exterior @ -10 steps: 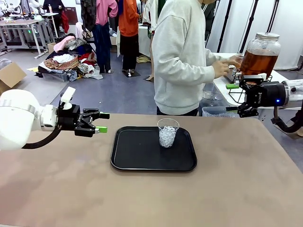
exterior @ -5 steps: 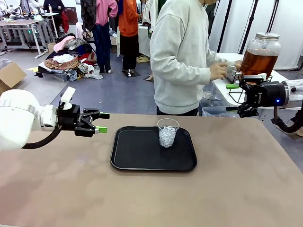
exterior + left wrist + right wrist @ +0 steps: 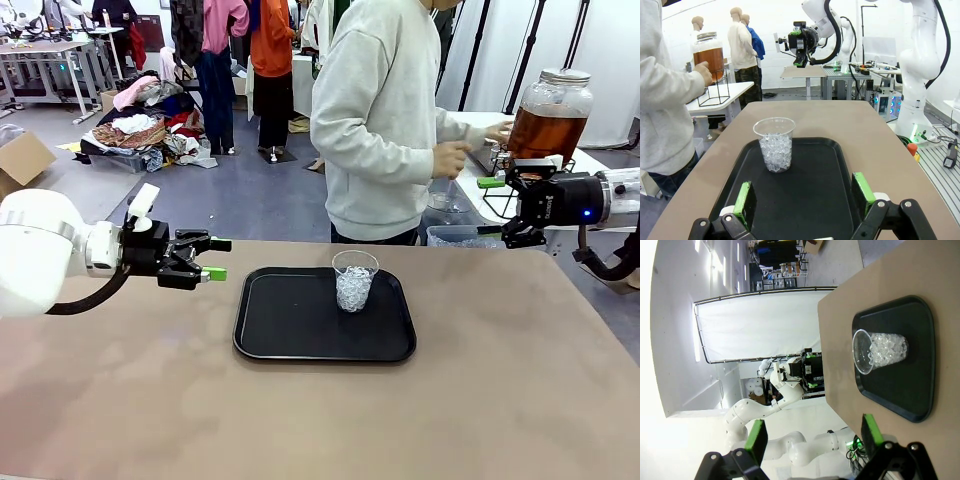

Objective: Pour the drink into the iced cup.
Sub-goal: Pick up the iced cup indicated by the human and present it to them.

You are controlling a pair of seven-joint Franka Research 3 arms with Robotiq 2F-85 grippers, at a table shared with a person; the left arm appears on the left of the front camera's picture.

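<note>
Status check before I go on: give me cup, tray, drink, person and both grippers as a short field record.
cup: clear, upright, ice only, on tray's far right part
tray: black, mid-table
drink: amber, in lidded glass jar on side table
person: facing jar, one hand by it
left gripper: open, empty, left of tray
right gripper: open, empty, in front of jar
</note>
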